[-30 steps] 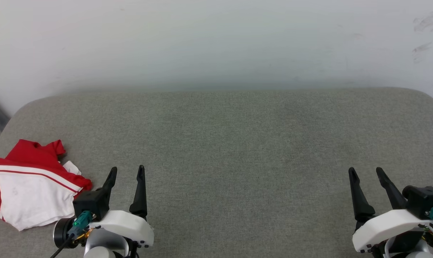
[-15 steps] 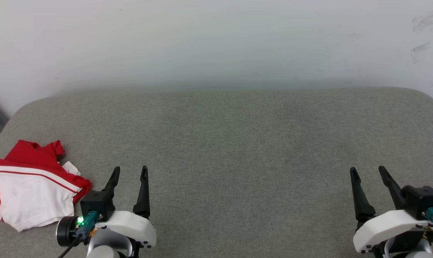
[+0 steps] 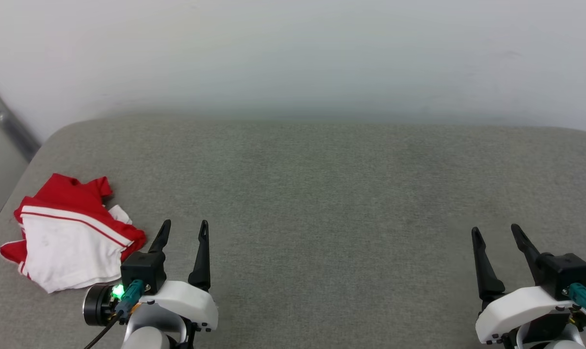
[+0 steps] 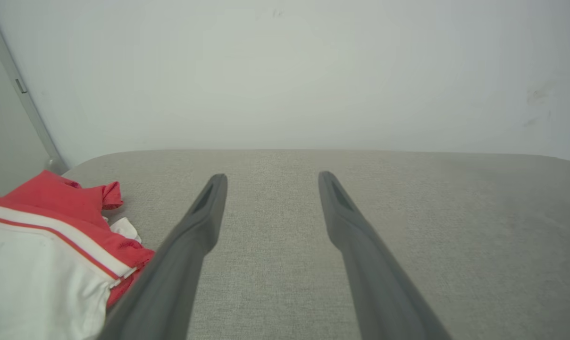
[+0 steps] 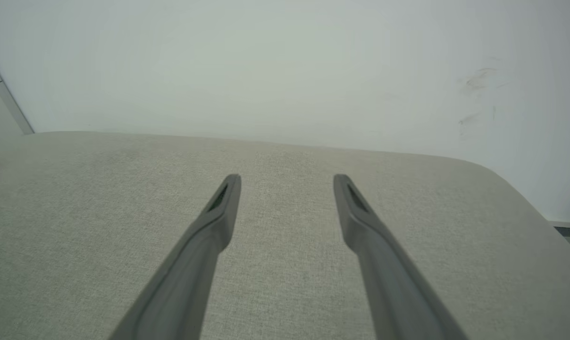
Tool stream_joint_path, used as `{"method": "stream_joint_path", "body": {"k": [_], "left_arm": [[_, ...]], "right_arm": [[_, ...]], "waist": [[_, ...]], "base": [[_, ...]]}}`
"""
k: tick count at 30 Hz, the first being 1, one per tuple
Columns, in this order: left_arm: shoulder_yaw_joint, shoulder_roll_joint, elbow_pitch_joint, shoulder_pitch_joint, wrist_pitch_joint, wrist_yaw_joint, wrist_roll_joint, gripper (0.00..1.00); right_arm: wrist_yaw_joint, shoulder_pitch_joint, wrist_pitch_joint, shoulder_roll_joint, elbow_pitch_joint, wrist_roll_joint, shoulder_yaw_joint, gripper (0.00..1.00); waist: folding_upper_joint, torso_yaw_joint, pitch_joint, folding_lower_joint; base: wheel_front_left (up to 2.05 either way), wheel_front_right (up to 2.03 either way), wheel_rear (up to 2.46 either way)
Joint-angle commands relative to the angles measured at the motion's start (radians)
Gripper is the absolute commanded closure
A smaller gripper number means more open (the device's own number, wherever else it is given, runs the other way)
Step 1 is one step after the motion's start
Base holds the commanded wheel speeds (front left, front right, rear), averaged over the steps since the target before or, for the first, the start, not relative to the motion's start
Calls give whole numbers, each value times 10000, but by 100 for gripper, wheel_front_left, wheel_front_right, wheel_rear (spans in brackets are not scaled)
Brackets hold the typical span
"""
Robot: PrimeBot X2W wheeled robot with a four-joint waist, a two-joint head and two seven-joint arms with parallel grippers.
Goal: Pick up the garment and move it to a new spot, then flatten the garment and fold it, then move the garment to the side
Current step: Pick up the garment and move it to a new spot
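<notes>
Fingers of the left claw [image 3: 185, 224] and the right claw [image 3: 495, 229] are spread apart and hold nothing, above the near edge of the grey surface [image 3: 322, 194]. The garment [image 3: 70, 242] lies crumpled by the left edge, just beside the left claw.

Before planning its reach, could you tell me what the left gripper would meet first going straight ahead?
Probably nothing near: the left gripper points over bare grey woven cushion toward the pale wall; the crumpled red-and-white jersey lies to its left.
</notes>
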Motion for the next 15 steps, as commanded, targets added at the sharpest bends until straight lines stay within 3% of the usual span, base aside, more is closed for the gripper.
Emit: {"method": "stream_joint_path", "body": {"k": [1,15], "left_arm": [[3,69,48,-107,-2,63,168,0],[254,129,53,-212,3,25,-228,0]], "right_arm": [[-3,-40,-97,20,-12,-185,58,0],[-6,-364,-394,16,-93,39,743,0]], "waist": [[0,344,52,-1],[0,2660,219,-1]], "base": [[0,0,0],[0,0,0]]}}
